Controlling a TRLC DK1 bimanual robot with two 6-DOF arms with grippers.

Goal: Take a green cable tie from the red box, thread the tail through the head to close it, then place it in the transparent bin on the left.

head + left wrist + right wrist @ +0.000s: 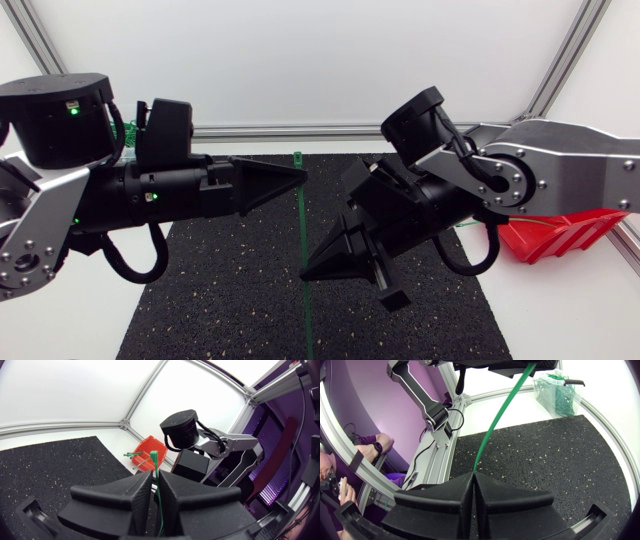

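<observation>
the green tie [302, 215] is out of the red box [560, 235], which sits at the table's right edge. the tie hangs straight over the middle of the black mat [220, 290]. the left gripper [302, 176] pinches it near the top, and the right gripper [308, 270] pinches it lower down. it is not looped yet. then it must go in the clear bin [557, 392] by the left edge.

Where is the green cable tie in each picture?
Head view: green cable tie runs between left gripper and right gripper.
Left wrist view: green cable tie pinched in left gripper.
Right wrist view: green cable tie rising from right gripper.
Shared landmark: black mat beneath it.
</observation>
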